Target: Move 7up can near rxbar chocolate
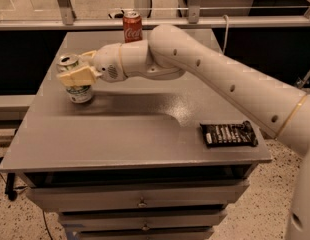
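The soda can (81, 94) stands upright, top up, at the left of the desk (135, 134), the gripper (75, 77) clasping its upper half in its jaws, well apart from the chocolate bar (228, 134) lying flat, lengthwise left-to-right, near the front right corner.

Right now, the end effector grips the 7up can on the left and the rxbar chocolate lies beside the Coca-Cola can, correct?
No: in the camera view the rxbar chocolate lies front right, far from the Coca-Cola can; the end effector grips the 7up can at left.
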Tool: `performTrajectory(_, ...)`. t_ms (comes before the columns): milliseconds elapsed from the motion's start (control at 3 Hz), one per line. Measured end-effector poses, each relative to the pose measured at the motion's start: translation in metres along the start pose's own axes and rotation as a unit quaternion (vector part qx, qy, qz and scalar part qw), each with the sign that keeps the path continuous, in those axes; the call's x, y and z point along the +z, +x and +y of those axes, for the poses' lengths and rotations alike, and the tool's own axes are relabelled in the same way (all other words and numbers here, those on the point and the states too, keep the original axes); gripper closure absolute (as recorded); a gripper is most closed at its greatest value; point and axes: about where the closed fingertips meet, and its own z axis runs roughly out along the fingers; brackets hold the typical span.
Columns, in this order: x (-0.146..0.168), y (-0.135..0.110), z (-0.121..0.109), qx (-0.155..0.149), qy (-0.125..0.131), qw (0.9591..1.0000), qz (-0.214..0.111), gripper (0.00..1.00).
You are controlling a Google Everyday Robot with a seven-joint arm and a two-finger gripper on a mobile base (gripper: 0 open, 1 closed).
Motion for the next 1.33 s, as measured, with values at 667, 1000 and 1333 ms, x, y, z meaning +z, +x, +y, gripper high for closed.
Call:
performTrajectory(667, -0.172, -0.005, 0.002, -0.025, 0.187, 0.9805, 0.053, 1.0)
performTrajectory(1000, -0.255, 0.008, 0.01, -0.028, 0.255, 0.965, 0.056, 1.0)
performTrajectory(1333, -0.329, 0.031, 0.018, -0.024, 0.302, 0.9517, 0.051, 1.0)
